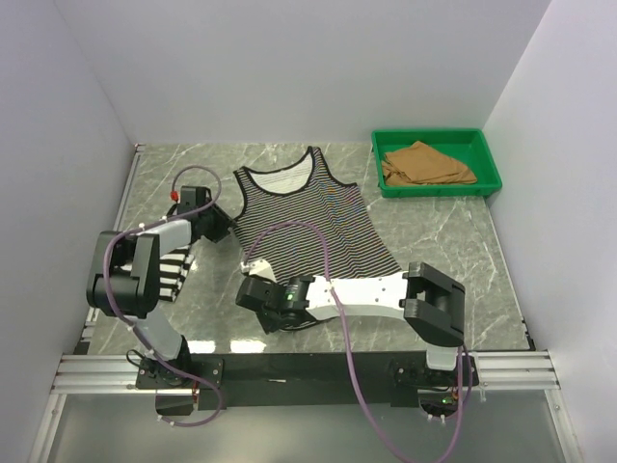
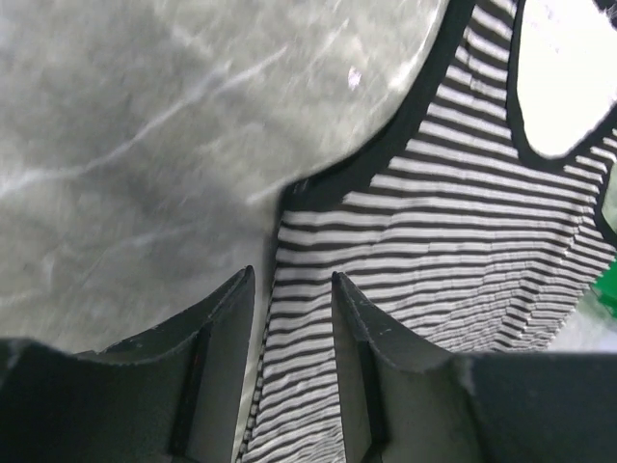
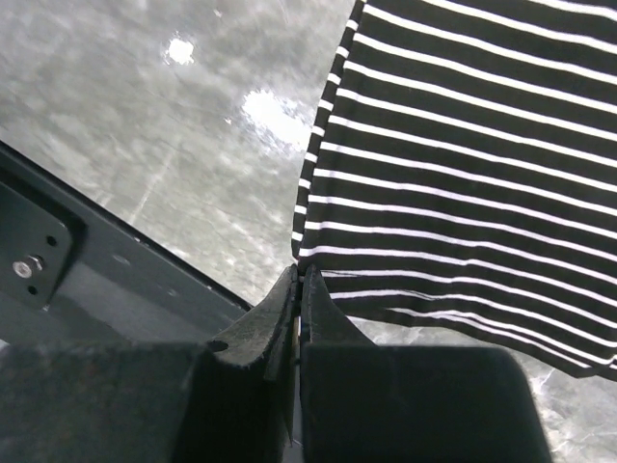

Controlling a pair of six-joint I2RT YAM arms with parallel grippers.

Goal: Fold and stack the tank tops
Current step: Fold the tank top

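The thin-striped tank top [image 1: 308,217] lies spread flat mid-table, neckline to the far side. My left gripper [image 1: 222,225] is open over its left side edge; in the left wrist view [image 2: 292,275] the striped cloth [image 2: 434,193] lies between and under the fingers. My right gripper [image 1: 253,289] is shut on the top's near-left hem corner, and the right wrist view [image 3: 299,270] shows the cloth [image 3: 463,145] pinched. The wide-striped tank top [image 1: 172,273] lies folded at the left, partly under my left arm. The tan-brown tank top [image 1: 424,164] lies crumpled in the tray.
The green plastic tray [image 1: 439,135] stands at the back right. White walls close in the grey marble table [image 1: 463,241] on three sides. A black rail [image 3: 116,260] runs along the near edge by the arm bases.
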